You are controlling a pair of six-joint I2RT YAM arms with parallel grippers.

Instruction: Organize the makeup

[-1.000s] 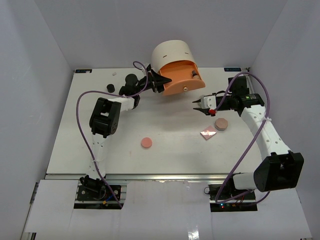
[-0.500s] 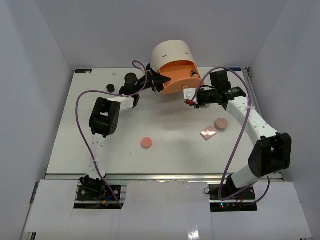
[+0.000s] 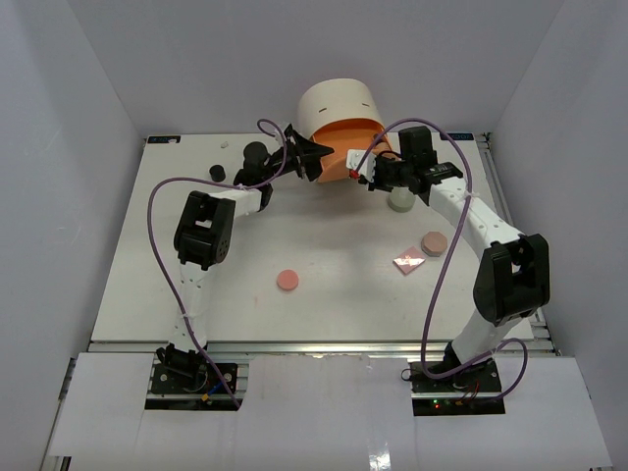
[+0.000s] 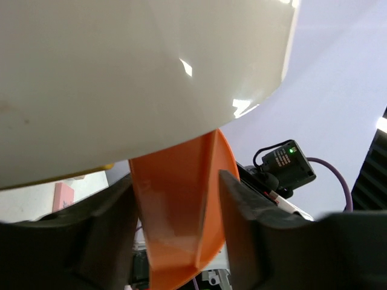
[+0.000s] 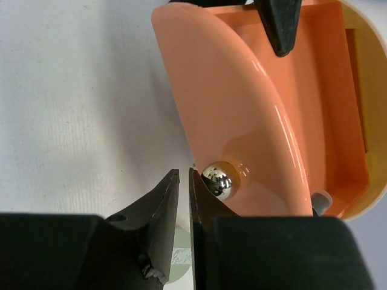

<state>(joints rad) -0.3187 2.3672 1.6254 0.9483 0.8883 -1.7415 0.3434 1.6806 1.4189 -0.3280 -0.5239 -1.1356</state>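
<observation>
The makeup lies scattered on the table: a grey-green compact (image 3: 400,202) (image 5: 181,261), a tan compact (image 3: 434,242), a pink square palette (image 3: 408,261), a pink round compact (image 3: 287,280) and black jars (image 3: 257,154) (image 3: 216,173). My left gripper (image 3: 316,157) (image 4: 175,176) is open, its jaws standing either side of the orange drawer's (image 3: 345,147) (image 4: 175,217) side wall. My right gripper (image 3: 369,174) (image 5: 184,176) is shut with nothing between its fingers. It sits at the drawer's curved front (image 5: 242,115), right beside the shiny metal knob (image 5: 219,179).
The big cream cylindrical box (image 3: 338,106) (image 4: 139,72) stands at the back middle with the orange drawer pulled out toward me. Grey walls close in the table (image 3: 196,285) on three sides. Purple cables (image 3: 162,226) loop over both arms.
My right arm swung left and back from the table's right side to the drawer front, and its jaws closed. The grey-green compact now shows behind it. The left jaws have widened.
</observation>
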